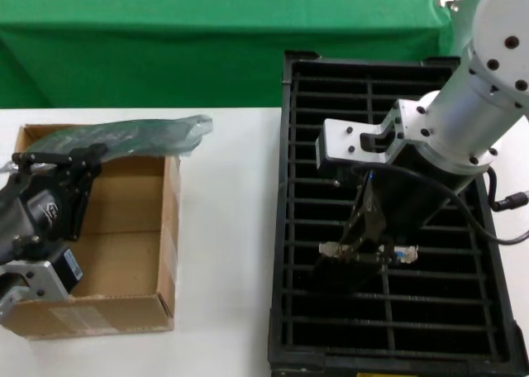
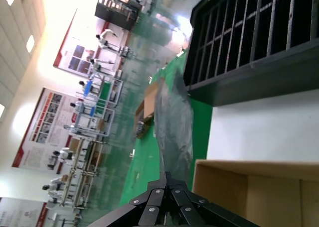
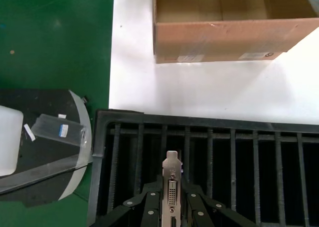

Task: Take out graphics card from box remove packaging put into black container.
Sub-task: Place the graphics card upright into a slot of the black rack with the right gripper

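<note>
Head view has the right gripper low over the black container, right of centre in the frame, pinching the graphics card so its silver bracket lies parallel to the ribs, blue and white ports showing. Card is out of its wrapper and hanging just above the slots, not yet seated as far as I can judge.

Over on the left of the frame, the left gripper sits above the far wall of the box, clamped on the packaging, which trails toward the upper middle of the picture. Left wrist view confirms it: the fingers meet on the crinkly bag, with the box's pale rim at lower right.

Right wrist view looks straight down the bracket, standing upright between the fingertips, ribs running either side.

Now the tricky bit, to my eye: line the card's edge parallel with 1 slot, square between 2 ribs, then lower slowly. Any tilt and the bracket could catch a rib. Release only once the card stands supported. The left arm just needs to keep that bag clear of the tray.
</note>
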